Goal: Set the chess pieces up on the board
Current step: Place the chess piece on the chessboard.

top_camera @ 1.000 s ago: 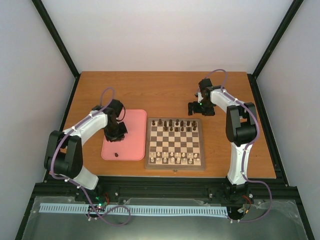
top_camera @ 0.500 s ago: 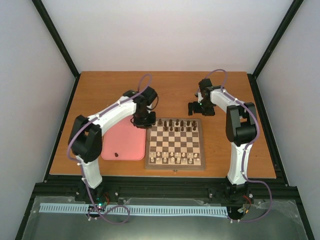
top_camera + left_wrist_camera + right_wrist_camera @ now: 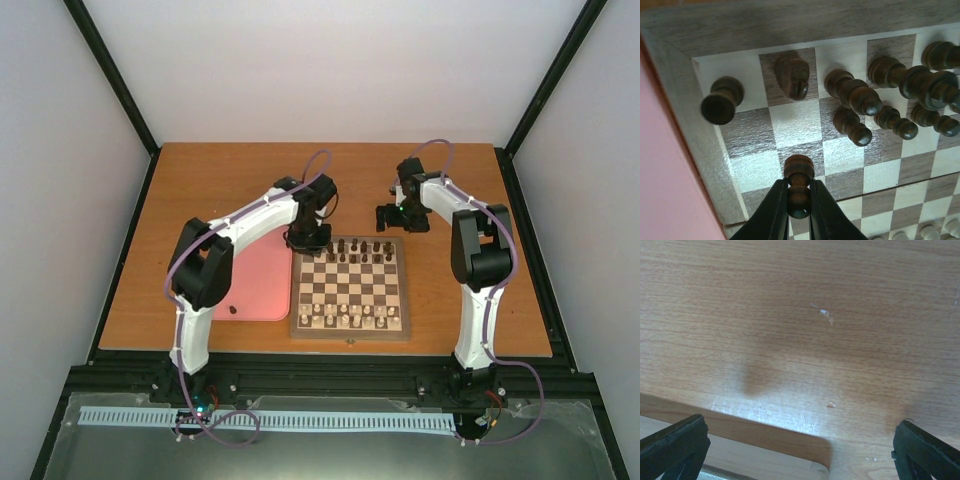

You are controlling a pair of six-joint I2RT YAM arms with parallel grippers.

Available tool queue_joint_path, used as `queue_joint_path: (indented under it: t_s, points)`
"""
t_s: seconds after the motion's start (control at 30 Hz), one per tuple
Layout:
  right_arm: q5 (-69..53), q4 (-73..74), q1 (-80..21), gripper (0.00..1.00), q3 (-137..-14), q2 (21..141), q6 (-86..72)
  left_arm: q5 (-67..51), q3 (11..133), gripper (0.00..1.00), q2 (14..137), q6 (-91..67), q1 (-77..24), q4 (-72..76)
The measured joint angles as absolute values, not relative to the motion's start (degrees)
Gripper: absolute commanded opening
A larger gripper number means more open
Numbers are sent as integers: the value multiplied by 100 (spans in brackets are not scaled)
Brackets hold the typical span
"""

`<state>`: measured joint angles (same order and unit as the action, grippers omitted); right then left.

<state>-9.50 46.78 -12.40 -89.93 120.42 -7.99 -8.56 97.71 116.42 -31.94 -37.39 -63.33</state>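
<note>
The wooden chessboard (image 3: 350, 284) lies at the table's middle, with dark pieces (image 3: 355, 247) along its far rows and pale pieces along its two near rows. My left gripper (image 3: 306, 238) hangs over the board's far left corner, shut on a dark pawn (image 3: 799, 185) held above the squares near the left border (image 3: 695, 150). A dark rook (image 3: 720, 101), a knight (image 3: 792, 75) and several other dark pieces (image 3: 900, 75) stand beyond it. One dark piece (image 3: 232, 310) lies on the pink tray (image 3: 250, 290). My right gripper (image 3: 402, 217) is open over bare table behind the board.
The pink tray lies just left of the board, partly under my left arm. The right wrist view shows bare table (image 3: 805, 330) and the board's corner. Black frame posts and pale walls bound the table.
My left arm has swung right from the pink tray to the board's far left corner, carrying the dark pawn. The right arm has not moved.
</note>
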Motion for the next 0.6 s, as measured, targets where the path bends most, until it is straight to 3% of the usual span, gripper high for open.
queue_joint_path:
  t_s: [0.6]
  points:
    - [-947,4683,-1240,100,-8997,12112,-794,-755,10099,8,12138,-3028,-3837,-6346]
